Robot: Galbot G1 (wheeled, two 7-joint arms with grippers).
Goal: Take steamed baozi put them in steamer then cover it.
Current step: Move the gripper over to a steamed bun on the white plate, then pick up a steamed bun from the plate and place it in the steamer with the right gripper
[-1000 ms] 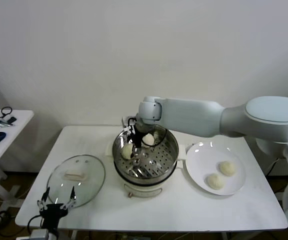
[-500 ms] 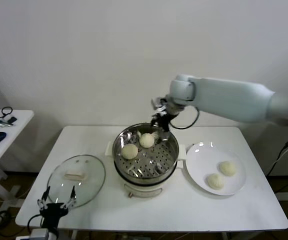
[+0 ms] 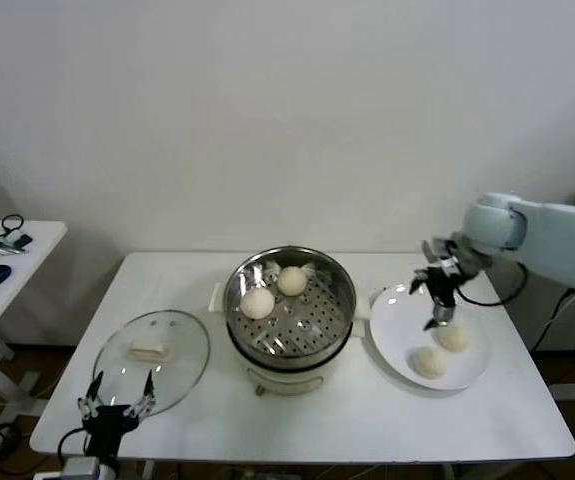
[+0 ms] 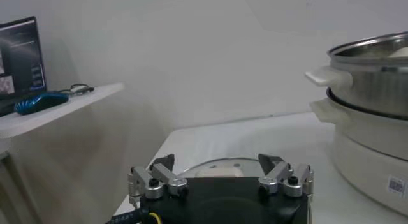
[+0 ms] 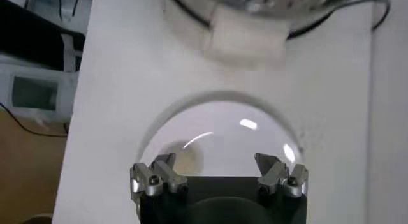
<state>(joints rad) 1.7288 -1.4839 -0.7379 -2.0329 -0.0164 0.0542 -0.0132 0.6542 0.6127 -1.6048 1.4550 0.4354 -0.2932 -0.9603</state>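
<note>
Head view, white table (image 3: 367, 420), plain wall, side desk (image 3: 7, 270), right claw (image 3: 437, 290) spread over plate (image 3: 397, 345), left claw (image 3: 115, 407) spread.

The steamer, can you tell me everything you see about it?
The steamer is a round, shiny metal basket with a holey floor, sitting upright on a white pot base with side handles, mid-table. Two steamed baozi sit inside toward the back. It is uncovered; the cover lies beside it on the table.

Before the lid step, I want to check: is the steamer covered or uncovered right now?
Uncovered. The cover lies flat on the table left of the steamer, whose two baozi show.
</note>
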